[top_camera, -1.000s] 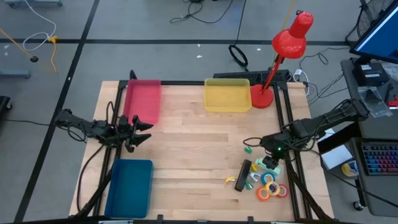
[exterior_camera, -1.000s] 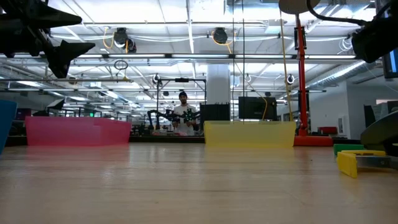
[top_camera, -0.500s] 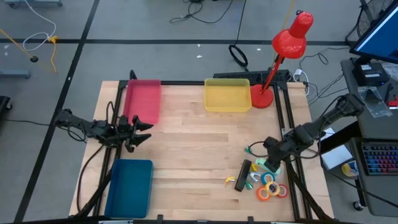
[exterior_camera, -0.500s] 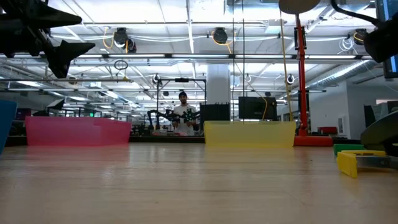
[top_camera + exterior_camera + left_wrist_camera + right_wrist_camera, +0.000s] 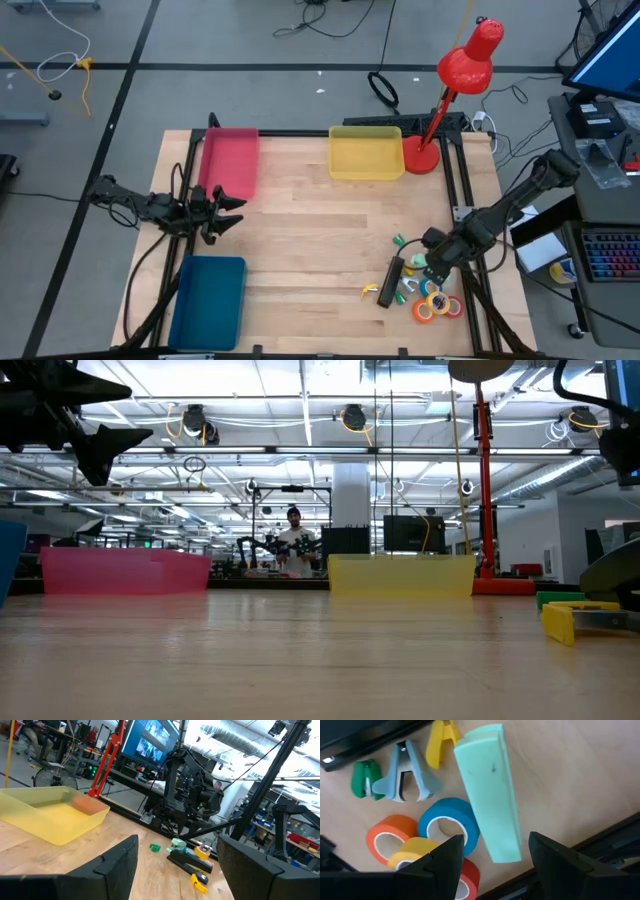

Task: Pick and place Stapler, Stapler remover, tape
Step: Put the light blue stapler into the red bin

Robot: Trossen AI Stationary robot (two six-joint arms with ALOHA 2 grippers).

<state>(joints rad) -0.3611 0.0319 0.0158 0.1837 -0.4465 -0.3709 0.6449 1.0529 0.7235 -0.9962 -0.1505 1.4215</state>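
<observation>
Right gripper (image 5: 490, 857), jaws parted and empty, is hovering over the mint-green stapler (image 5: 492, 790) near the table's right edge, aligning for pickup; left gripper (image 5: 228, 212), open, is waiting at the left edge.

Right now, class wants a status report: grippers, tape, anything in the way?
Right gripper open, above mint stapler. Left gripper open, idle by pink tray. Tape rolls untouched; stapler lies beside them.

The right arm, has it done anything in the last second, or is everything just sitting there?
The right end effector swung toward the near table edge and now hangs open over the mint stapler, beside the tape rolls. It has taken hold of nothing. The left end effector, the trays and the clutter stayed put.
</observation>
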